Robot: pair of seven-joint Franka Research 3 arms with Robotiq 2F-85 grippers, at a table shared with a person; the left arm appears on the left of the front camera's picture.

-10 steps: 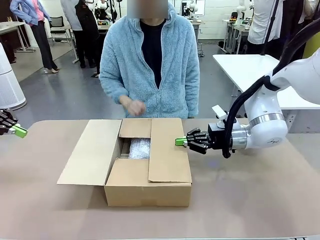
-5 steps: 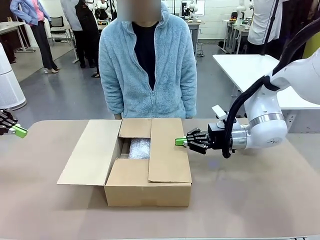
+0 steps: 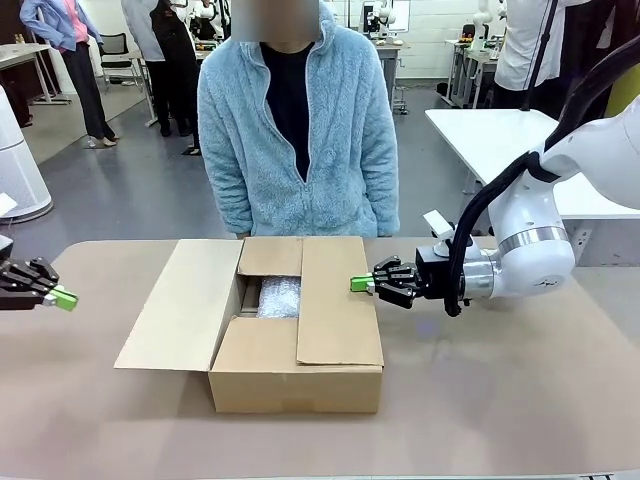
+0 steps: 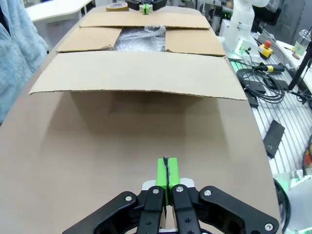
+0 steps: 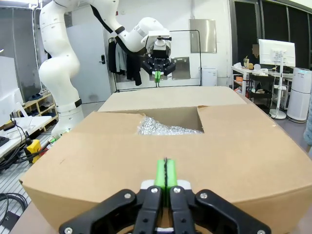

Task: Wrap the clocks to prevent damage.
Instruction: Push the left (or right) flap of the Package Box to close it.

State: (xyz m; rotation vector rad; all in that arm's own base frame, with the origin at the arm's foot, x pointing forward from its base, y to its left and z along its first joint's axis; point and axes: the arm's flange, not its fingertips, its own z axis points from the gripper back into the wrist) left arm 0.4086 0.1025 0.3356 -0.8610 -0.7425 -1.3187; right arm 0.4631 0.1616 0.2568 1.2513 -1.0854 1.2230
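Left pincer [image 3: 66, 298]: fully closed, green pads pressed together, nothing held. It hangs low over the bare counter [image 3: 520, 400], well apart from the box.
Right pincer [image 3: 360, 284]: also closed on nothing. Its tip sits at the outer edge of the folded-down flap [image 3: 340, 300]; whether it actually presses on the flap cannot be told.
Clocks [image 3: 279, 296]: one bubble-wrap bundle down inside the cardboard box [image 3: 300, 385], ahead of both pincers and between them. It shows through the gap left by the flaps.
Open flap [image 3: 180, 305]: slopes outward from the box towards the left pincer, its free edge directly ahead of the pads.
Person [image 3: 295, 130]: stands beyond the box, hands not on it.
Step in hand: wrapping looks done. The job now seems to be closing the box over the bundle, with one long flap down and the other open.
Next move: the left pincer would likely have to get under the open flap's free edge, lift it and swing it over the gap. The right pincer would meanwhile keep its flap down.
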